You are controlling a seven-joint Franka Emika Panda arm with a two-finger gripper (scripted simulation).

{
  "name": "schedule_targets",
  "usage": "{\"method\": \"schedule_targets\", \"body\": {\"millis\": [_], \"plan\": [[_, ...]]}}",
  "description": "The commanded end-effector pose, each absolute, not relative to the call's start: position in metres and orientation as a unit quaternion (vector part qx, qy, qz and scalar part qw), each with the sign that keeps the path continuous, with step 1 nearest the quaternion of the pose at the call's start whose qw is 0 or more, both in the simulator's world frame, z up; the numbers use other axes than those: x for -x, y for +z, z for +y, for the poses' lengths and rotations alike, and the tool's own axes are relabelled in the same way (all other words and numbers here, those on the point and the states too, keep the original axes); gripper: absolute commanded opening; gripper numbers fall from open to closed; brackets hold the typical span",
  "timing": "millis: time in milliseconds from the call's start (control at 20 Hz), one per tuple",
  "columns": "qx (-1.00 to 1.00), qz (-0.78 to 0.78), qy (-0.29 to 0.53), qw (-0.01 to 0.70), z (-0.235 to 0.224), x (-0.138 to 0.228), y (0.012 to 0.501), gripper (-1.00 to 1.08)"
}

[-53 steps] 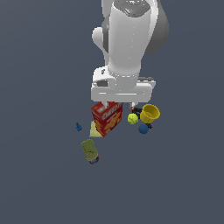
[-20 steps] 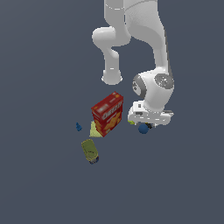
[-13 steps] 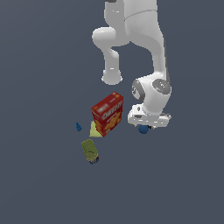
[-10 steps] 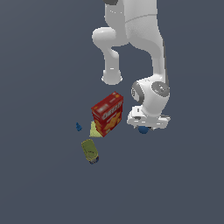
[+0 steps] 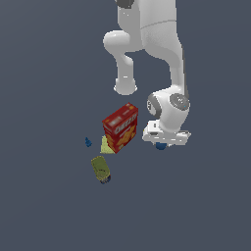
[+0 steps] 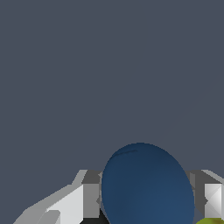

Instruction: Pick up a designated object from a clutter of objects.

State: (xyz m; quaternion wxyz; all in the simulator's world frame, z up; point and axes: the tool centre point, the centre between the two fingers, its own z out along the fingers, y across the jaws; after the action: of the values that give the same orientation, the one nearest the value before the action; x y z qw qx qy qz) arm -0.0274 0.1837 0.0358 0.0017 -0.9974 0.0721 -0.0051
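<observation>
The designated object, a smooth dark blue ball (image 6: 146,186), sits between my gripper's (image 6: 145,202) two fingers in the wrist view, and each pale finger (image 6: 83,202) presses against a side of it. In the exterior view only the ball's lower edge (image 5: 160,146) peeks out under the white hand, with my gripper (image 5: 161,142) low at the floor, to the right of the clutter of objects. A sliver of the yellow-green ball (image 6: 211,221) shows beside one finger. The yellow cup is hidden behind the hand.
A red cracker box (image 5: 120,127) stands just to the exterior view's left of the hand. A flat yellowish piece (image 5: 106,145) leans at its foot. An olive can (image 5: 100,168) lies nearer, and a tiny blue piece (image 5: 88,142) sits further left.
The arm swung from above the box over to the exterior view's right and sank onto the blue ball. Over the last half second it has barely moved.
</observation>
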Motion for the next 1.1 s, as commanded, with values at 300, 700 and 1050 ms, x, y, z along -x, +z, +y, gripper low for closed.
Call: {"method": "schedule_targets", "body": {"millis": [300, 700, 1050], "plan": [[0.997, 0.072, -0.005, 0.002, 0.184, 0.027, 0.036, -1.0], [0.997, 0.072, -0.005, 0.002, 0.181, 0.027, 0.057, -1.0], [0.997, 0.072, -0.005, 0.001, 0.176, 0.027, 0.104, -1.0]]}}
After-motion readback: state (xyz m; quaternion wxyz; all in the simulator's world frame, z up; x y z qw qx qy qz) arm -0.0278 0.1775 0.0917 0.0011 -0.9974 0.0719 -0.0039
